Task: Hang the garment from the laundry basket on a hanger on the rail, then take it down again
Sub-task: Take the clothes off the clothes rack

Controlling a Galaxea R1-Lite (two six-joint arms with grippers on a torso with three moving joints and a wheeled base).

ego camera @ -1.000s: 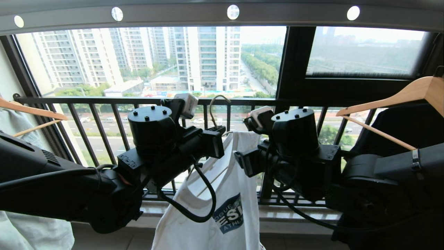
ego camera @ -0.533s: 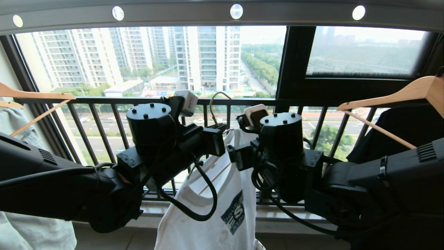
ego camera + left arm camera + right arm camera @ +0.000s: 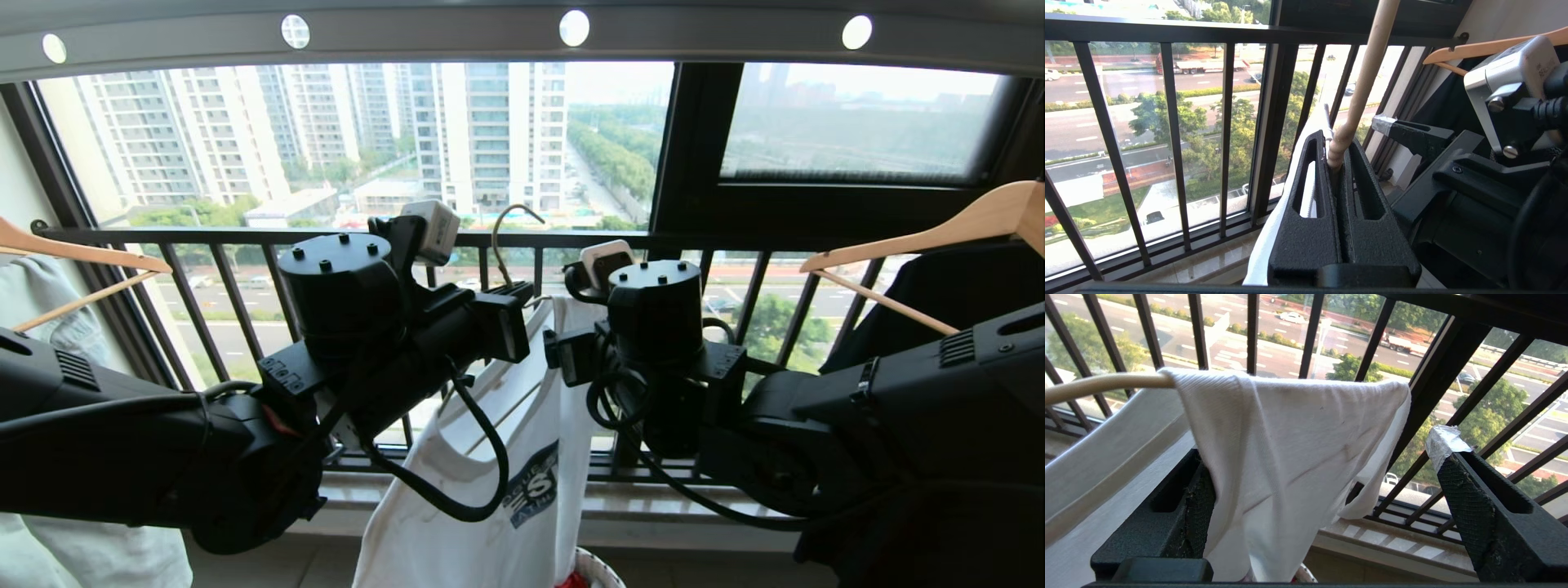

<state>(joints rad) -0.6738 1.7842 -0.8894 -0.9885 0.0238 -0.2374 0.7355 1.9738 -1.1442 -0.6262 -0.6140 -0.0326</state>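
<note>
My left gripper is clamped on the twisted neck of the hanger, the beige wire rising straight out from between its two black fingers, which stand pressed together around it. In the head view the same hanger shows its hook curling above my left wrist, in front of the black window railing and well below the rail, the grey bar with round holes that runs across the top; the hook is not on that bar. The garment hangs from the hanger, its white body falling between my two arms with the ribbed collar and the navy graphic facing me. My right gripper stands wide apart and holds nothing: one shoulder of the garment drapes over the hanger's wire arm and drops down into the gap between the fingers, brushing against the one nearer the wire, while the taped finger stands clear of the cloth. Below the hem a sliver of the laundry basket shows its white rim with something red inside. Wooden hangers carrying other clothes hang off to both sides.
</note>
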